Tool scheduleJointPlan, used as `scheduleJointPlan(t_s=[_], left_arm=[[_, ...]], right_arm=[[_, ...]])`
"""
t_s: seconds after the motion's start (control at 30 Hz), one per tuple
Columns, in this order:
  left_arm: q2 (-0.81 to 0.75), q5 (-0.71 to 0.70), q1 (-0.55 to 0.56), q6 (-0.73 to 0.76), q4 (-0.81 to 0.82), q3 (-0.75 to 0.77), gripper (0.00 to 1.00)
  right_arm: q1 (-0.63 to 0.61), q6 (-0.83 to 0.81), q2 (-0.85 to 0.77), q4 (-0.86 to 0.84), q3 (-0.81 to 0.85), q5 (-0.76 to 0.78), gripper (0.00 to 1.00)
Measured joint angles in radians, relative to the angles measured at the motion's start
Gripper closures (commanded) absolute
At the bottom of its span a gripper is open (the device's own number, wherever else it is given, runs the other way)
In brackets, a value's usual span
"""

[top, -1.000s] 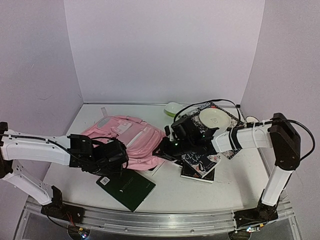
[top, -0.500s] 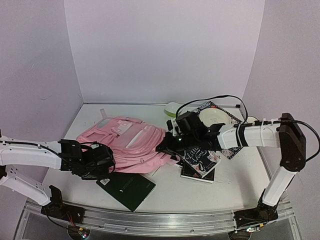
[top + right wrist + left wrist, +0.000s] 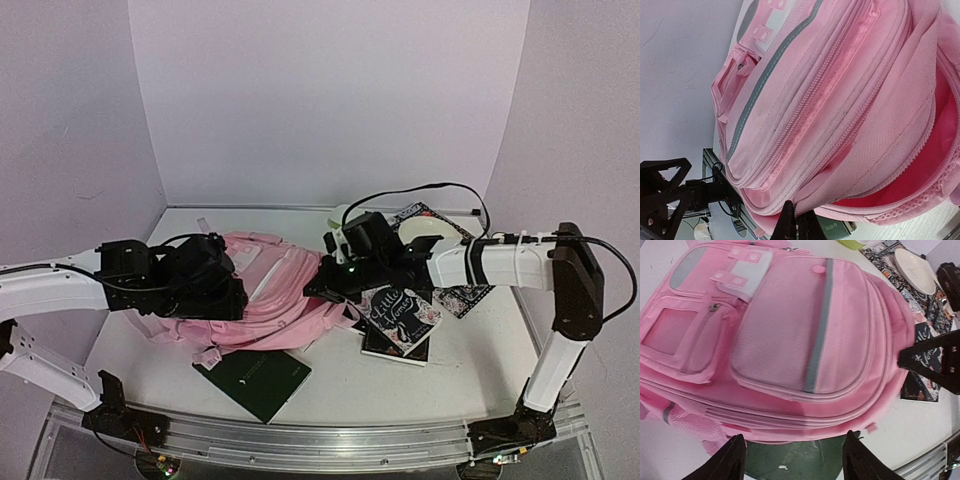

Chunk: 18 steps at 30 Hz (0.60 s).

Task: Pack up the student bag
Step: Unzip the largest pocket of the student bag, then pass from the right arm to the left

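- pink soft fabric mid-counter: the student bag (image 3: 275,290), lying flat with front pockets up, between the two arms on the white counter (image 3: 450,385).
- at the bag's right edge, the right tool (image 3: 318,290): clenched, pinching a fold of bag fabric beside the main zip; by the look of it, holding the mouth apart.
- through the unzipped gap, deeper pink lining (image 3: 935,165) in the right wrist view; nothing seen inside, though most of the interior is hidden.
- above the bag's left part, the left tool (image 3: 797,460): released, fingers spread wide, grasping nothing, clear of the fabric.
- outside the bag:
  - a dark green notebook (image 3: 255,372), its far corner tucked under the bag's near edge.
  - a black book with white lettering (image 3: 400,318), just beside the bag's right side.
  - a white dish (image 3: 428,237) resting on a patterned book (image 3: 415,212), farther back on the right.
  - a pale green item (image 3: 345,215) behind the bag, too small to name.
- judged progress: early.
  - done: main compartment unzipped and its rim gripped.
  - left: every book to go in, then the zip to close.
- likely next call: the free left tool to the bag's left part, to grip the fabric, since the mouth gap looks narrow.
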<state>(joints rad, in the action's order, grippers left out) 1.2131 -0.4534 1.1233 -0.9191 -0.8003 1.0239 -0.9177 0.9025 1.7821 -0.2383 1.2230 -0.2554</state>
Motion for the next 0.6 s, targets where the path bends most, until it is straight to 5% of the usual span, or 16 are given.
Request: scheduleJointPlan(t_s=[0.4, 0.6], left_arm=[[0.193, 0.009, 0.004, 0.212, 0.163, 0.049, 0.28], [0.212, -0.08, 0.001, 0.214, 0.183, 0.036, 0.4]], right_arm=[[-0.051, -0.001, 0.139, 0.003, 0.177, -0.002, 0.97], [-0.056, -0.001, 0.181, -0.001, 0.218, -0.01, 0.96]])
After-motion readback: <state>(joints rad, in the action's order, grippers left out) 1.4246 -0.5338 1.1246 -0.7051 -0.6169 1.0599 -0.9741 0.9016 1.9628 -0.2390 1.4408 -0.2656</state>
